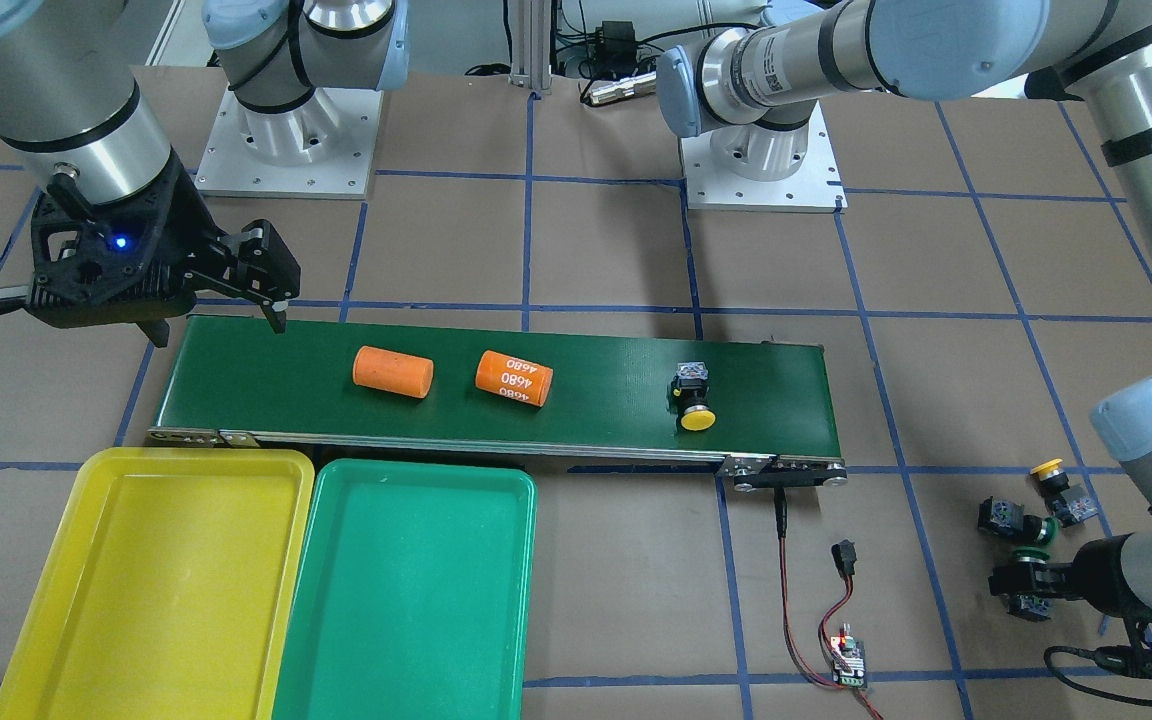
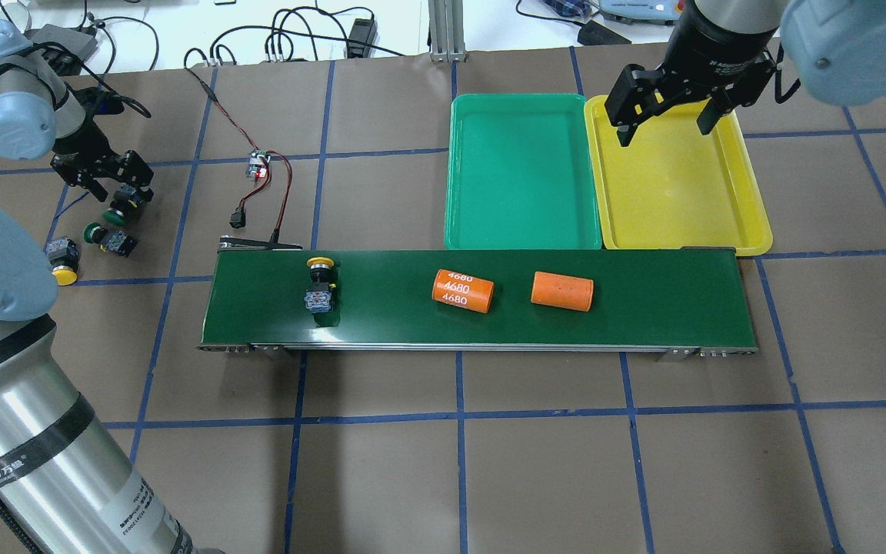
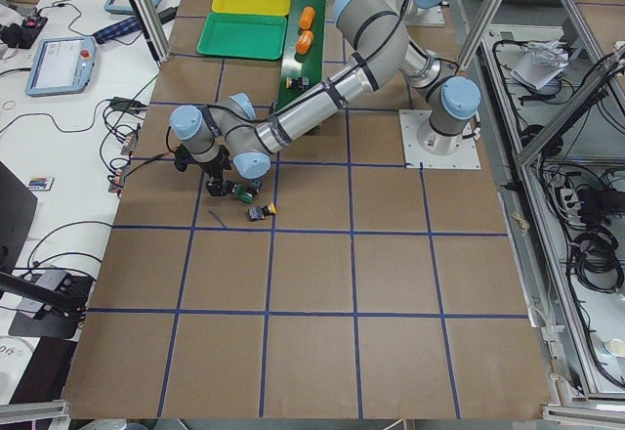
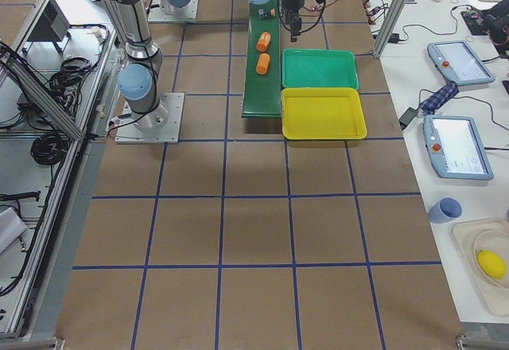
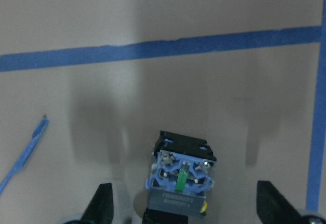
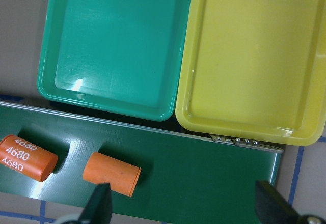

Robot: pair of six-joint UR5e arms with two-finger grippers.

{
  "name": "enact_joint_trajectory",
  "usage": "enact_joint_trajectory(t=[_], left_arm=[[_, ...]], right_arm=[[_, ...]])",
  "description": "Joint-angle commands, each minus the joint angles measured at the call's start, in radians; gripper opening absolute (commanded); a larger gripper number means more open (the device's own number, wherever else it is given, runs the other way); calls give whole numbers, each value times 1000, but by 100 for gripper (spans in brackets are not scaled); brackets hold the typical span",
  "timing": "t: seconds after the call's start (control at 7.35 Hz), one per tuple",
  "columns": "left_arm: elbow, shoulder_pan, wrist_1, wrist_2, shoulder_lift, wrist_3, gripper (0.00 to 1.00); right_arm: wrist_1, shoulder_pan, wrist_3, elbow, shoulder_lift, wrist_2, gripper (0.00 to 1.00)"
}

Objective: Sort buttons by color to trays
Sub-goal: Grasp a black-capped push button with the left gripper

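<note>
The left gripper (image 5: 187,203) hangs low over the table's far left end, fingers spread wide on either side of a green-capped button (image 5: 181,168) lying on its side, neither finger touching it. The right gripper (image 2: 666,132) is also wide open and holds nothing, poised above the near edge of the yellow tray (image 2: 681,200).

Two more buttons lie loose on the table just beside the left gripper: a second green-capped button (image 2: 108,238) and a yellow-capped button (image 2: 62,258). The other yellow-capped button (image 2: 320,281) lies on its side at the left end of the dark-green conveyor belt (image 2: 643,308). The green tray (image 2: 524,177) sits touching the yellow tray, both against the belt's far edge at its right end.

On the belt, to the right of its button, lie two orange cylinders, one marked "4680" (image 2: 463,290) and one plain (image 2: 561,291). A small circuit board (image 2: 260,165) with a red light trails red and black wires to the belt's left end.

The wrist view cuts off the straddled button's cap.

Brown paper gridded with blue tape covers the table, and cables lie beyond its far edge.
</note>
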State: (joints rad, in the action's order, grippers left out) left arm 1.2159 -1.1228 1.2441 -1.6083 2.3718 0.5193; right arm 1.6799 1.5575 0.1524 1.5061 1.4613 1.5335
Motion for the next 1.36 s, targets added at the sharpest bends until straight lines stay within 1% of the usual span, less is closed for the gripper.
enact_joint_trajectory(t=[0.0,0.14,0.27,0.41,0.54,0.68,0.82,0.95,1.09,1.22], left_arm=[[5,-3,-5,-7,-2,-2,24],[16,-9,0,1,-11,-2,9],[31,-20,21,1,-35,-7,5],[56,-28,116,31,-92,-27,4],[114,-69,142,81,-162,-121,3],[190,-139,149,90,-248,-243,2],[308,-202,134,88,-332,-346,2],[383,-239,130,90,-406,-461,2],[443,-288,130,90,-466,-520,1],[488,-342,91,85,-491,-554,1]], right_arm=[[0,1,-1,0,-1,1,100],[-3,2,-1,2,1,1,100],[-2,1,-1,2,1,1,100],[-2,2,-1,3,1,1,100],[-2,3,-1,3,1,1,100],[-3,3,2,3,-1,1,100],[-6,-4,4,3,-1,2,100],[-9,-4,3,2,-1,8,100],[-3,-2,-4,0,-1,7,100],[3,-2,-19,0,-10,-2,100]])
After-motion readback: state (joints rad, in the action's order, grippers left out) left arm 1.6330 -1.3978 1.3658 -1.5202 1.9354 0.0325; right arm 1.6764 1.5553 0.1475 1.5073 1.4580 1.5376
